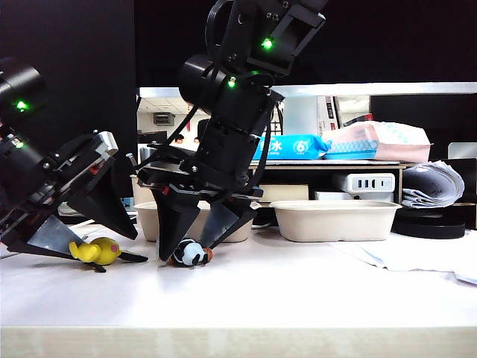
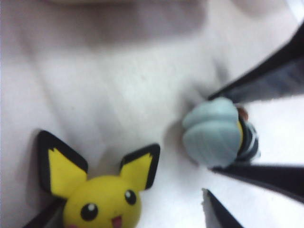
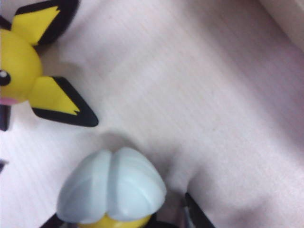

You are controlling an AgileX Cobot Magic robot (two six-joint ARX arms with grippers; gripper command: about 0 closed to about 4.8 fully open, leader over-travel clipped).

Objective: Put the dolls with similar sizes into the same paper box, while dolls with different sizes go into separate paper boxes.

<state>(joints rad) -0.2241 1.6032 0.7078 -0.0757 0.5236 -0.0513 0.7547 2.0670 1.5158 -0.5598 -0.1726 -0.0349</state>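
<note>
The yellow-and-black doll [image 1: 95, 251] [image 2: 102, 202] [image 3: 21, 61] lies on the white table. My left gripper [image 1: 100, 250] [image 2: 128, 209] is down around it and open: one finger is at the doll's side and the other stands well apart from it. Right beside it, the bee-like doll [image 1: 192, 255] [image 3: 111, 190] [image 2: 213, 137] with pale wings rests on the table. My right gripper [image 1: 185, 253] [image 3: 121, 216] is open around it, with fingers on both sides. One paper box [image 1: 335, 220] stands at the back right. The other paper box [image 1: 147, 221] is partly hidden behind the right gripper.
Behind the boxes a low shelf carries blue tissue packs [image 1: 291, 147], a pink pack [image 1: 387, 142] and a white power strip [image 1: 365, 183]. A paper stack [image 1: 432, 186] and a black roll [image 1: 432, 224] sit at the far right. A loose white sheet [image 1: 402, 257] lies nearby.
</note>
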